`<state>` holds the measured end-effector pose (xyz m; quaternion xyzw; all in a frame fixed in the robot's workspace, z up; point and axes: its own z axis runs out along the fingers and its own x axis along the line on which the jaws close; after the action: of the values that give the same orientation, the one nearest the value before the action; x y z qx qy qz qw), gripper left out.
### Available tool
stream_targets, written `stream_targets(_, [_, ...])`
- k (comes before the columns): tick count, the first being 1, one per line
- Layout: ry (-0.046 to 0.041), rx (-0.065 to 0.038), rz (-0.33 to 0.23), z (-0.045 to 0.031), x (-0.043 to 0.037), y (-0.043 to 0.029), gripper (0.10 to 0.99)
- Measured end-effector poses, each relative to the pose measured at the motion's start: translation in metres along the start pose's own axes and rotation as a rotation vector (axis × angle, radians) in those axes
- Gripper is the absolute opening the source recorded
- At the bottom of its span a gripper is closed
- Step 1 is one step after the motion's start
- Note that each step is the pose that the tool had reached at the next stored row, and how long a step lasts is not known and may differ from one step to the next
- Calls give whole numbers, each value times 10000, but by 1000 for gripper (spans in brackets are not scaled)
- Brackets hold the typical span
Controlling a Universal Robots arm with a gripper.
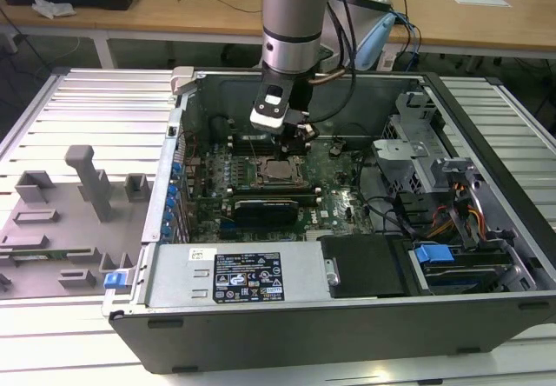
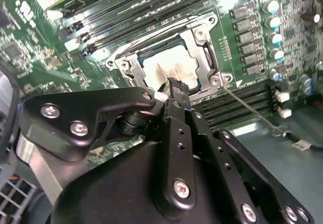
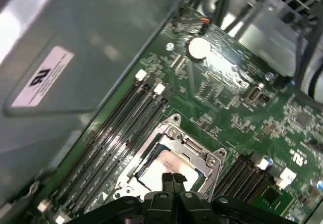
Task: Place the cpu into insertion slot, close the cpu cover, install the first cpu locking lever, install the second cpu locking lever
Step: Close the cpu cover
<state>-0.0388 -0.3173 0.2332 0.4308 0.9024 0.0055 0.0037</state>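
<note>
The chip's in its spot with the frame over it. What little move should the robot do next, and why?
Probably slide the shut gripper over to the wire lever and press it down: the cpu sits in its socket, the cpu cover lies over it, yet that lever sticks out loose.

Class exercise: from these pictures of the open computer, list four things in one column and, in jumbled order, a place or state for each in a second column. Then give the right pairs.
Things
1. cpu
2. cpu cover
3. gripper
4. coin battery

Places or states
A. round and silver, set on the motherboard
B. metal frame lying flat around the chip
C. black fingertips together, over the chip
D. pale grey top, lying inside the metal frame

Pairs: 1-D, 2-B, 3-C, 4-A
</note>
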Motion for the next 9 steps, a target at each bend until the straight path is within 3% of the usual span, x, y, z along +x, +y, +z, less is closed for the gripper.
stream_targets(9, [25, 4, -2866, 1, 0, 0, 106])
